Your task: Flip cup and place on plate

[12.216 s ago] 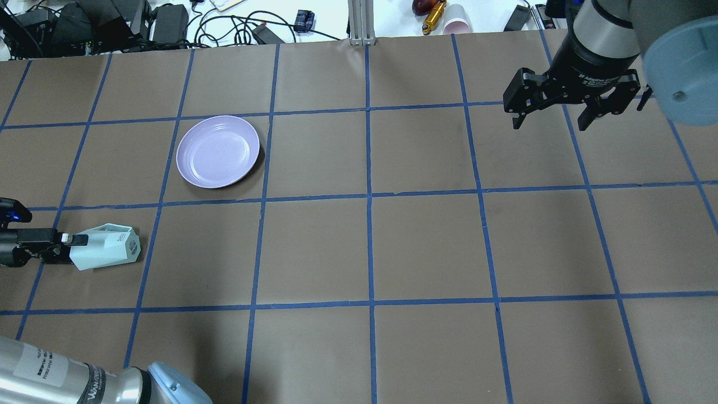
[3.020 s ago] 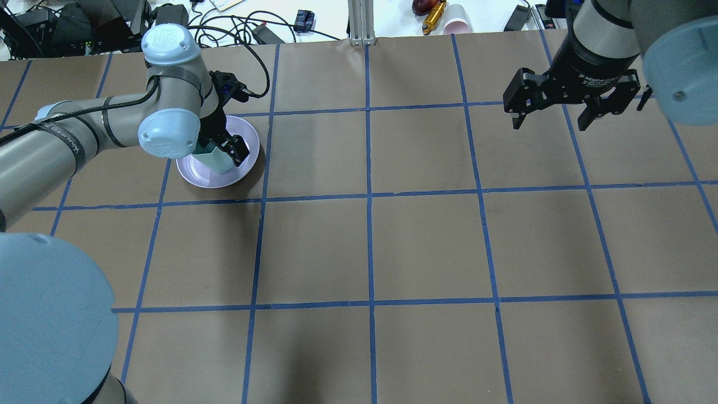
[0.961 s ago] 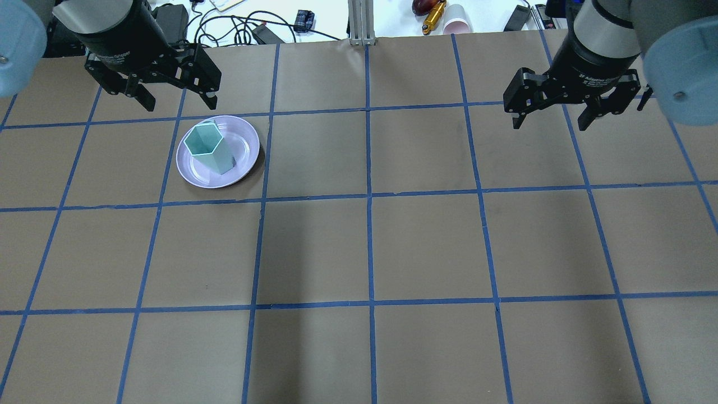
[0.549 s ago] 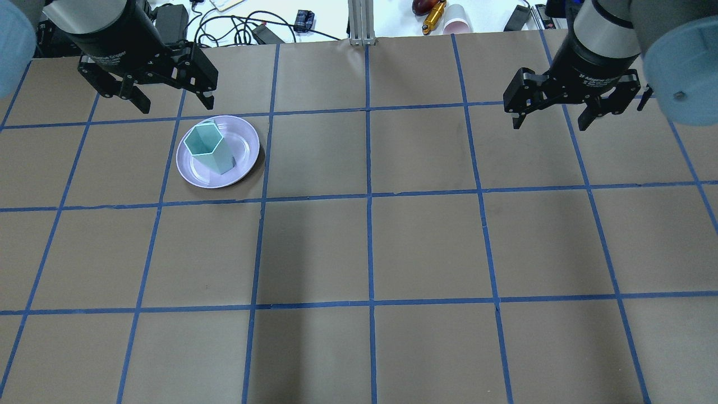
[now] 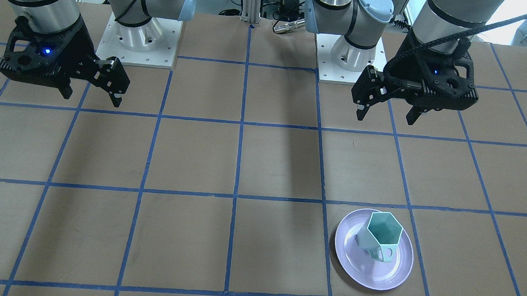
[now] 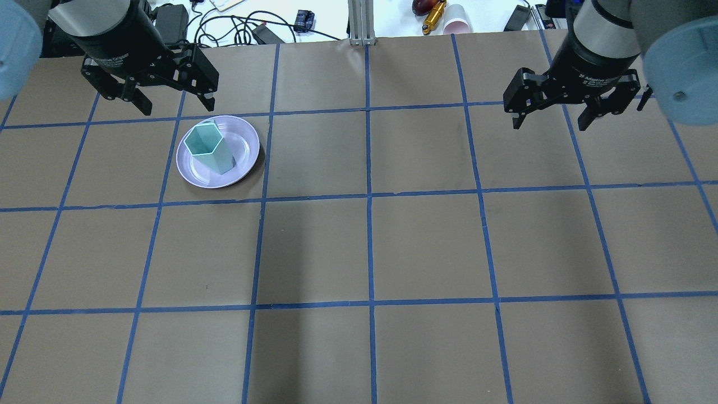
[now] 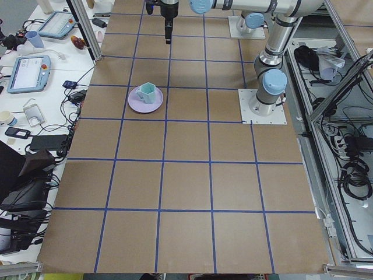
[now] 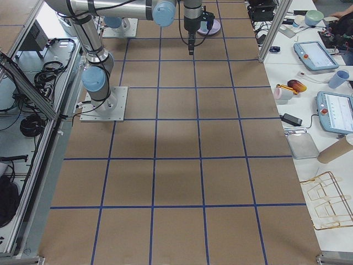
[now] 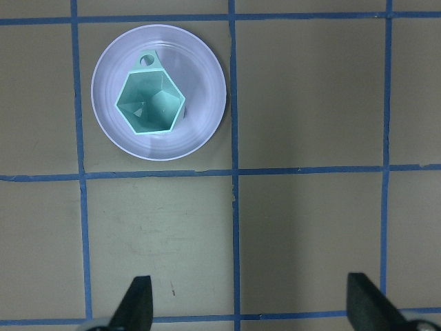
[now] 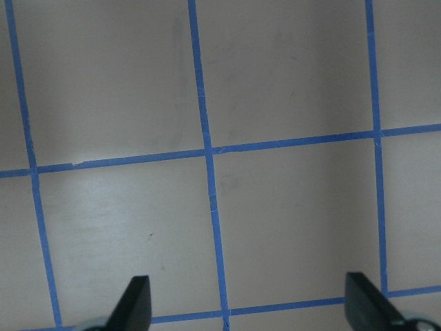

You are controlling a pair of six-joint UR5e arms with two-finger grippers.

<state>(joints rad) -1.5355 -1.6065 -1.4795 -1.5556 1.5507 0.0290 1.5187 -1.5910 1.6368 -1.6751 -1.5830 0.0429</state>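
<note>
The mint-green cup (image 6: 208, 148) stands upright, mouth up, on the lavender plate (image 6: 247, 147) at the far left of the table. In the front view the cup (image 5: 379, 235) shows its handle toward the camera, on the plate (image 5: 374, 274). My left gripper (image 6: 178, 106) is open and empty, raised high above the table on my side of the plate. The left wrist view looks straight down on the cup (image 9: 150, 103) and the plate (image 9: 203, 96), far below the open fingers (image 9: 138, 300). My right gripper (image 6: 549, 124) is open and empty, high over the far right.
Brown paper with a blue tape grid covers the table. Cables, boxes and a pink cup (image 6: 455, 23) lie beyond the far edge, by an aluminium post (image 6: 362, 22). The two arm bases (image 5: 137, 39) stand at the robot's side.
My left gripper carried the cup from the left edge, where it held the cup on its side, set it upright on the plate, let go and rose. Right arm unmoved.
</note>
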